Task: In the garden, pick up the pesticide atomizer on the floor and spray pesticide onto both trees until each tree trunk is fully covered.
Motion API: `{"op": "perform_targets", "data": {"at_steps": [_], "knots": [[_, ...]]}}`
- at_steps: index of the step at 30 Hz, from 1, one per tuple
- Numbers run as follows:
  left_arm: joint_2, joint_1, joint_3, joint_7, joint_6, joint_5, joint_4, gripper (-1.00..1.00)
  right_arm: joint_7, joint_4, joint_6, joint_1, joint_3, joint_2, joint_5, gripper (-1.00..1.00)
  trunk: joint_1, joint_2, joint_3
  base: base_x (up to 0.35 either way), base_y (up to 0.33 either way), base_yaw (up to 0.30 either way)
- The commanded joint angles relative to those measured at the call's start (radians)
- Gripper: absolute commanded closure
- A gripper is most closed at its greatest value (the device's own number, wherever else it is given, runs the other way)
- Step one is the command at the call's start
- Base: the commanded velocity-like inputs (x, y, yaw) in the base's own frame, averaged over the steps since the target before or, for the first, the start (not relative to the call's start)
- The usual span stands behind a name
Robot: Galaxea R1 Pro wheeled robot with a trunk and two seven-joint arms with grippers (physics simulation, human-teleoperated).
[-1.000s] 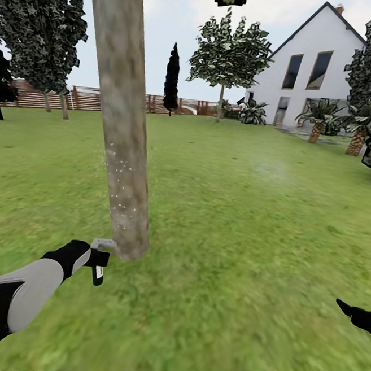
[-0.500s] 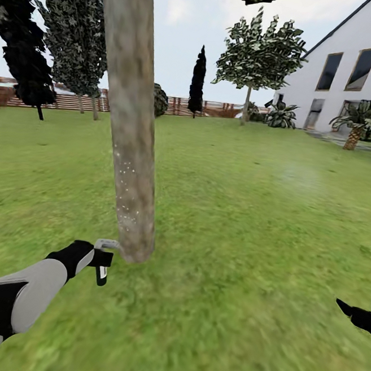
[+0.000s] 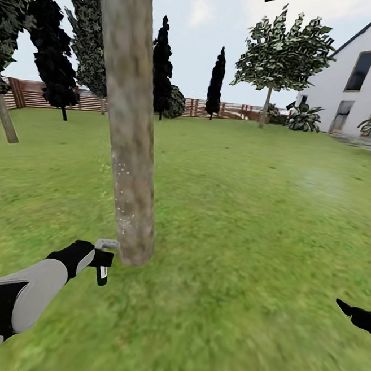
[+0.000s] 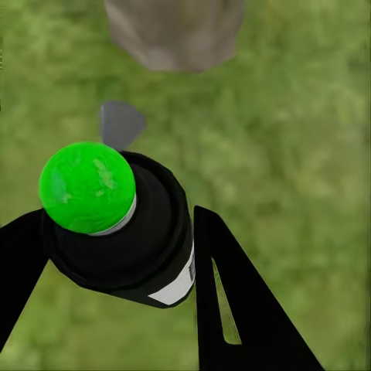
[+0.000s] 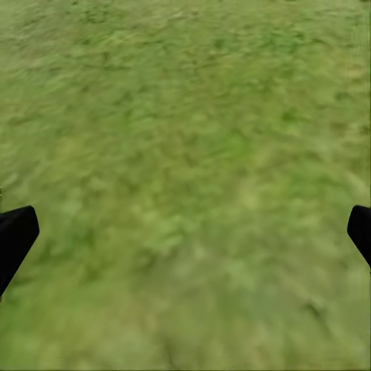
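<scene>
A thick grey-brown tree trunk (image 3: 127, 146) rises straight in front of me, its lower part dotted with white specks. My left gripper (image 3: 96, 258) is shut on the pesticide atomizer (image 3: 101, 272), a black bottle whose grey nozzle reaches to the trunk's base. In the left wrist view the atomizer (image 4: 131, 239) shows a bright green cap (image 4: 86, 187) between the fingers, the gripper (image 4: 116, 282) around it and the trunk's foot (image 4: 174, 31) just ahead. My right gripper (image 3: 360, 316) hangs low at the right edge; in its wrist view the gripper (image 5: 185, 236) is open over bare grass.
Lawn stretches all around. A white house (image 3: 359, 89) stands at the far right, with a leafy thin-trunked tree (image 3: 284, 47) before it. Dark narrow conifers (image 3: 50, 53) and a brown slat fence (image 3: 198, 107) line the back. Another trunk (image 3: 5, 117) leans at the left edge.
The camera has swung left: the house slid toward the right edge and more dark conifers came in at the left. The left gripper and atomizer stay by the trunk's base.
</scene>
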Motion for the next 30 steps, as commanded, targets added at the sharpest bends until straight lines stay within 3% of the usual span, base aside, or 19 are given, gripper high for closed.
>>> {"op": "perform_targets", "data": {"at_steps": [1,9,30], "knots": [[0.0,0.0,0.0,0.0,0.0,0.0,0.0,1.0,0.0,0.0,0.0,0.0,0.0,0.0,0.0,-1.0,0.0,0.0,0.0,0.15,-0.314,0.249],[-0.001,0.0,0.0,0.0,0.0,0.0,0.0,1.0,0.0,0.0,0.0,0.0,0.0,0.0,0.0,-1.0,0.0,0.0,0.0,0.055,-0.167,0.25],[0.0,0.0,0.0,0.001,0.001,0.0,-0.001,1.0,0.0,0.0,0.0,0.0,0.0,0.0,0.0,-1.0,0.0,0.0,0.0,0.107,-0.306,0.232]]}}
